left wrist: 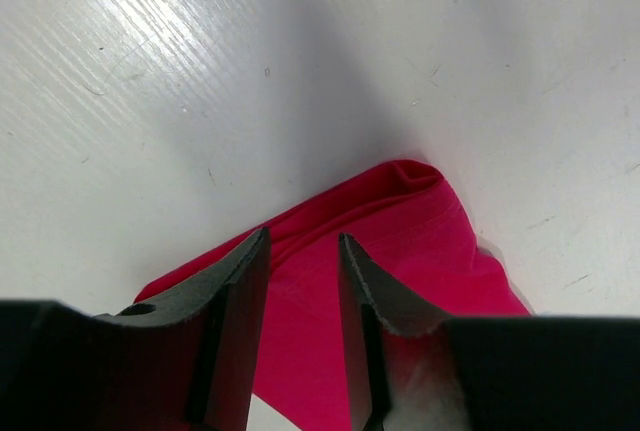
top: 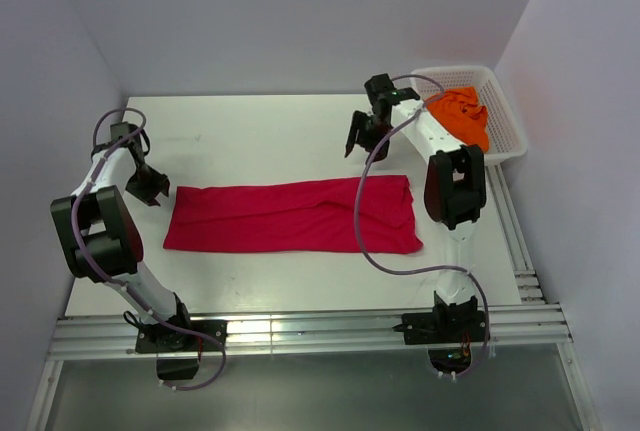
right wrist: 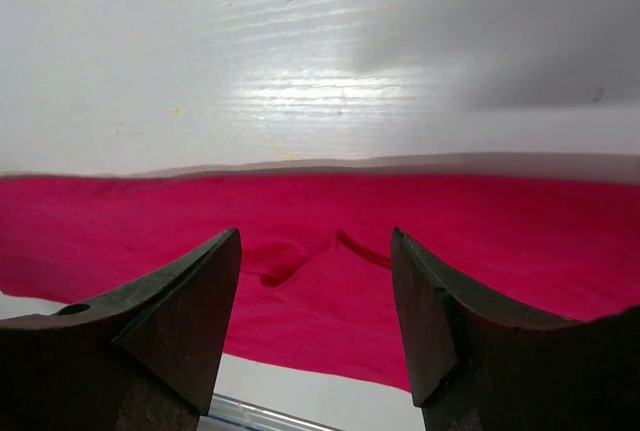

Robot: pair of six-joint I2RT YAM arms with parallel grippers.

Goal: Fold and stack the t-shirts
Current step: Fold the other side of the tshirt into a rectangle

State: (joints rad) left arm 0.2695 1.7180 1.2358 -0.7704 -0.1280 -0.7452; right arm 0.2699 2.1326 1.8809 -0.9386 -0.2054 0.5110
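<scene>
The left arm (top: 100, 231) bends over the left side of the white table (top: 260, 131). The left jaws hang by the far left corner of the red t-shirt (top: 290, 216). They are a little bit apart, and nothing is between them. In the left wrist view only the left end of the red cloth shows. The dark jaws cover the rest.

The red t-shirt lies flat in the middle of the table. It is folded into a long strip that runs from left to right. Its two short ends point at the two arms. The sleeves and the neck hole are tucked away or too hard to make out, so I cannot tell which end is the top. A purple cable (top: 362, 211) from the right arm (top: 455, 186) loops across its right end.

The right jaws hang over the bare table, just past the far long edge of the strip, near its right end. They are wide apart and hold nothing. In the right wrist view the strip is cut off at both sides, and a small wrinkle shows in it.

The orange t-shirt (top: 462, 116) sits bunched up in the white basket (top: 508, 116) at the far right corner. It is too crumpled to tell which way it points. The right arm hides part of it.
</scene>
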